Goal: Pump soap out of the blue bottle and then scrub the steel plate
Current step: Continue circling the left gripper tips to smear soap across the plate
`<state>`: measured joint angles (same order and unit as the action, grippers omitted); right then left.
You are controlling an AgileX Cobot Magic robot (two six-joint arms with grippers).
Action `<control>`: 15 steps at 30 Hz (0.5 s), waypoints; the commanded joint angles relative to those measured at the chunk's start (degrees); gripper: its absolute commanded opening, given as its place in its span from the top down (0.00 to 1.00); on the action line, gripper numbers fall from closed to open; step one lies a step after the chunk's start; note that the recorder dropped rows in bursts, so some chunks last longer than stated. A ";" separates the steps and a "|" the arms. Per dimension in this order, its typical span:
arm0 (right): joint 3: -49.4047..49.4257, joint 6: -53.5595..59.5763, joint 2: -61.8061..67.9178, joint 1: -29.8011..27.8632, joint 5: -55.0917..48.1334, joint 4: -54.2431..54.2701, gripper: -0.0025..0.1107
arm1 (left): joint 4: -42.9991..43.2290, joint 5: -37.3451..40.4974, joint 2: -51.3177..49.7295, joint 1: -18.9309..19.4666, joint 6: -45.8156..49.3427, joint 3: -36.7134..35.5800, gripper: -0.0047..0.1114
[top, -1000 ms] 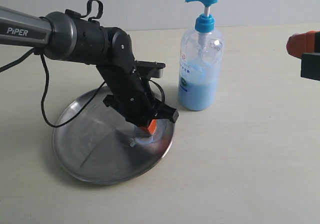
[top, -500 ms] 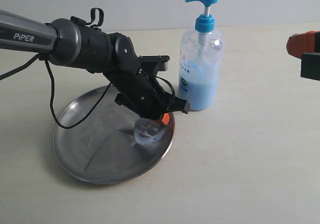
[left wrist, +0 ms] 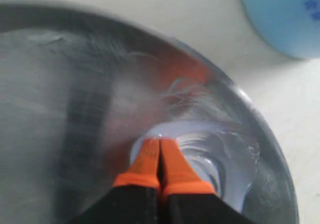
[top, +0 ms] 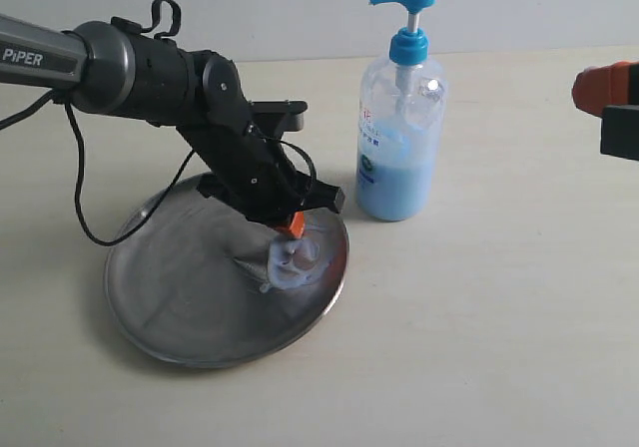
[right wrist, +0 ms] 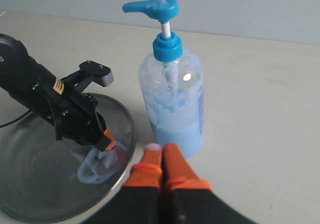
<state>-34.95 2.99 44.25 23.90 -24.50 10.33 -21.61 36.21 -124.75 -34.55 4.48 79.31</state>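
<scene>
1. The left end effector [top: 290,229] has its orange tips pressed together with nothing between them. They point down into the soap [top: 296,263], a single whitish-blue smear on the steel plate [top: 170,287].
2. The smear sits on the side of the plate nearest the blue bottle [top: 399,158]. The bare steel lies on the far side of the tips from the bottle, so I judge the scrub should sweep that way.
3. The plate is round and has no long axis; the bottle stands upright just beside its rim on the bench [top: 499,327].
4. The left arm is on the job. The right end effector [right wrist: 161,151] is also pressed together and empty, and it hangs well apart beyond the bottle.
5. Count: one bottle, one plate, one smear, two end effectors.
</scene>
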 commanded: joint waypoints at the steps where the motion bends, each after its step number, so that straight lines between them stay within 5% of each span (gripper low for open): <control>1: 0.31 0.08 -0.22 0.07 0.32 0.17 0.98 | 5.37 8.80 -1.30 0.30 -0.53 -1.02 0.96; 15: 0.31 0.08 -0.22 0.07 0.22 0.28 0.98 | 3.84 14.97 -1.30 -2.61 -0.27 -1.02 0.96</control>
<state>-34.95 2.99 44.25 23.90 -24.50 10.33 -19.23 49.82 -124.06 -35.59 4.48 79.65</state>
